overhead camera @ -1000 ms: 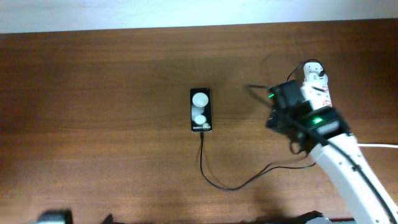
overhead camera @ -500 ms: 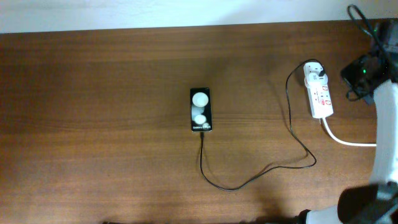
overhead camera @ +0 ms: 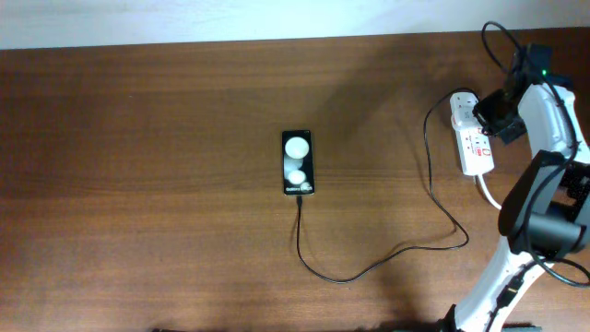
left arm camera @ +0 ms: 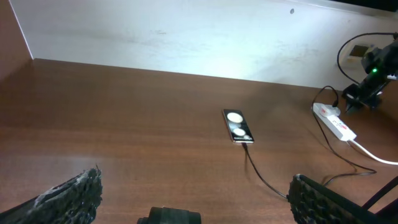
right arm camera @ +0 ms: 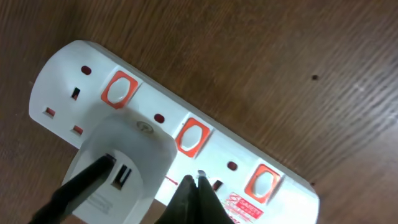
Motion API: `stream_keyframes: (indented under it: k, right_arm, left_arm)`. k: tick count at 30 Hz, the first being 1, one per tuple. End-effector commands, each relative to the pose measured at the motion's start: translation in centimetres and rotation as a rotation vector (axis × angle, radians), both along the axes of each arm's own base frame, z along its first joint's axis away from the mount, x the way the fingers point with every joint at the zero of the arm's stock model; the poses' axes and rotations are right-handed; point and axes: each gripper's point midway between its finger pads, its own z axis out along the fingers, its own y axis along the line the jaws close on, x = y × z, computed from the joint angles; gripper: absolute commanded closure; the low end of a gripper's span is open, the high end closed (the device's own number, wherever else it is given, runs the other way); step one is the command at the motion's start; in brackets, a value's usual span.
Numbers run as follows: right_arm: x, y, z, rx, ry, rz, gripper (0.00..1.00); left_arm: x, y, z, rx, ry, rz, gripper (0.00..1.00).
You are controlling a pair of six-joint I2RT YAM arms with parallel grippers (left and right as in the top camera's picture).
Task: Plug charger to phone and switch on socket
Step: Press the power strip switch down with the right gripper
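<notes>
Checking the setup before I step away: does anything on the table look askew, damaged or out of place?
Nothing stands out. The phone lies flat and square. The charger runs in a slack, untangled curve from it to the white adapter in the socket, whose casing looks intact. The right end effector is poised by the middle switch.

Right arm comes up from the near table edge, elbow bent beside the socket, forearm folded back above it. Right gripper points down at the socket's face, fingers pressed together over its middle part; contact unclear. Left gripper sits well apart from the socket, fingers spread wide.
</notes>
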Motion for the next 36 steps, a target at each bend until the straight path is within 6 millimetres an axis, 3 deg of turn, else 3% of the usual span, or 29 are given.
stream_keyframes:
  k: [1,8,14,15,20,26,32,36]
  right_arm:
    - [0.8,-0.1,-1.1,0.017,-0.006,-0.009,0.96]
    - [1.8,-0.5,-1.7,0.007,-0.035,-0.012,0.96]
    - [0.6,1.3,-6.7,0.096,0.078,0.023,0.96]
    - [0.4,1.7,-6.9,0.095,0.094,0.052,0.96]
    - [-0.5,1.4,-6.8,0.094,0.126,0.102,0.96]
    - [1.9,-1.9,-1.1,0.044,0.034,0.058,0.96]
    - [1.8,-2.0,-1.2,0.043,0.041,0.053,0.96]
    - [1.5,-0.7,-3.1,0.063,0.089,0.074,0.96]
  left_arm:
    - [-0.3,-0.1,0.0,0.004,-0.016,-0.011,0.01]
    - [-0.3,-0.1,0.0,0.004,-0.016,-0.011,0.01]
    - [-0.3,-0.1,0.0,0.004,-0.016,-0.011,0.01]
    - [-0.3,-0.1,0.0,0.004,-0.016,-0.011,0.01]
    - [-0.3,-0.1,0.0,0.004,-0.015,-0.011,0.01]
    - [-0.3,-0.1,0.0,0.004,-0.015,-0.011,0.01]
    - [-0.3,-0.1,0.0,0.004,-0.015,-0.011,0.01]
    - [-0.3,-0.1,0.0,0.004,-0.015,-0.011,0.01]
